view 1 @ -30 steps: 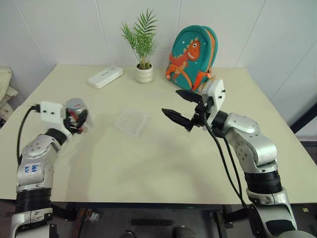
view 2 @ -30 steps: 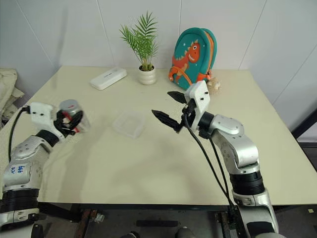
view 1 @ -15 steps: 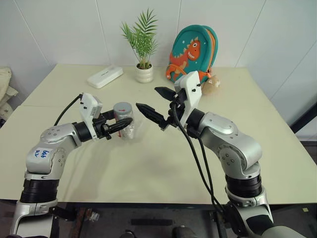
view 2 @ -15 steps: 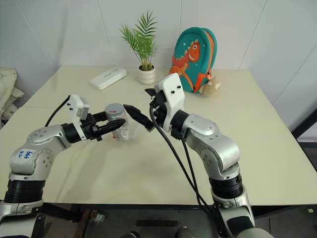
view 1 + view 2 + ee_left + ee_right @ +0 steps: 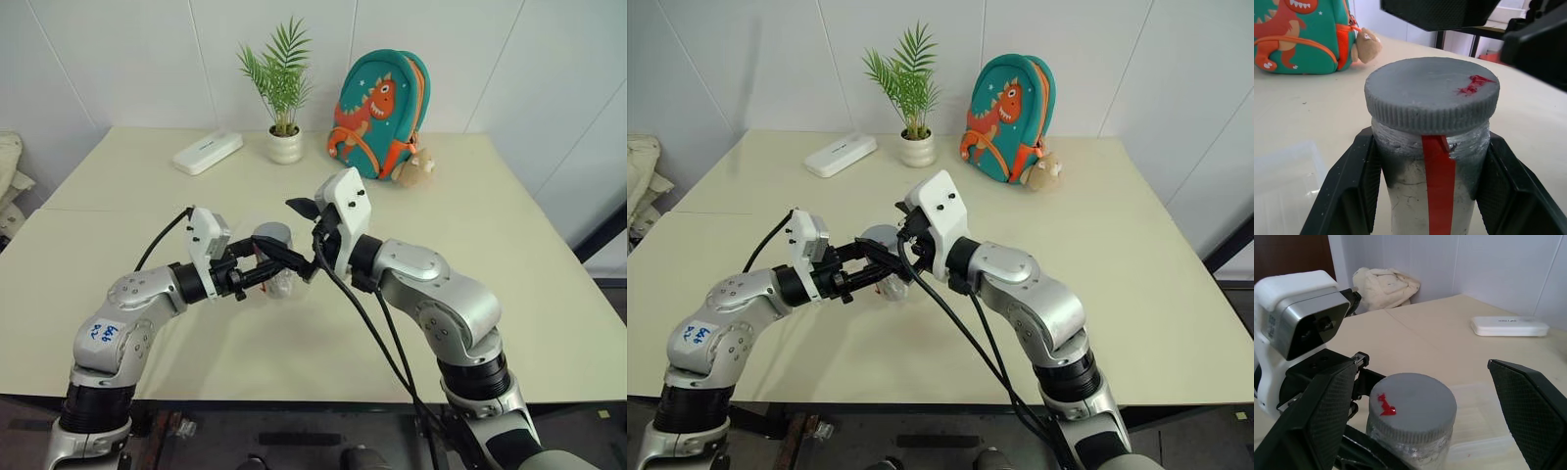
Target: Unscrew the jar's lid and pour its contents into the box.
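A: Left wrist view: left gripper clamped on the jar, one black finger against each side, below the lid. Lid seated on the jar, red mark on top near the rim.

B: Right wrist view agrees. Right gripper spread wide, one finger on either side of the lid and neither touching it. Jar upright, raised above the table.

A: And the box?

B: Clear tray, on the table just behind the jar. Partly hidden by the arms in the head views.

A: Background?

B: Backpack, potted plant and white case along the far edge, well apart from both grippers.
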